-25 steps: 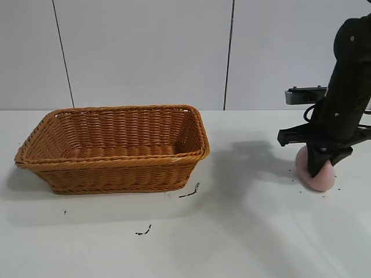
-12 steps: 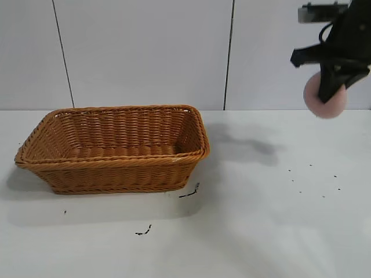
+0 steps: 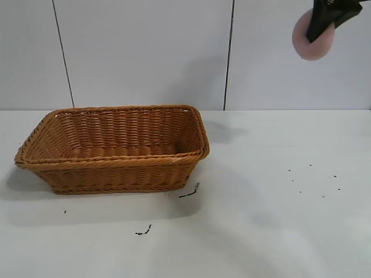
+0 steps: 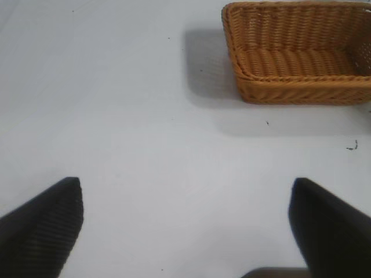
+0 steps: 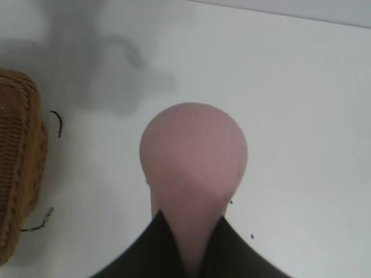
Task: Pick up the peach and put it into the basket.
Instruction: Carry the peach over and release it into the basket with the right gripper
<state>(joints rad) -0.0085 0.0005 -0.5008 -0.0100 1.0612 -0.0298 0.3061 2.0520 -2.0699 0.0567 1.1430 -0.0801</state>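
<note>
Carrying: right tool (image 3: 320, 26) clamped on peach (image 3: 312, 41) high above bench (image 3: 266, 220); advise travelling over basket (image 3: 116, 147) before releasing; left tool (image 4: 185, 226) apart, idle.

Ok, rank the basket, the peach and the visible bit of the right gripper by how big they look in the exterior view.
1. The basket, by far the largest.
2. The peach, held high at the upper right.
3. The right gripper; only its dark fingers show at the frame's edge, so it looks smallest, though most of it is cut off.

Right gripper (image 3: 320, 23) raised high at the exterior view's upper right, fingers clamped. Left gripper (image 4: 185, 223) is held high, fingers spread wide.
</note>
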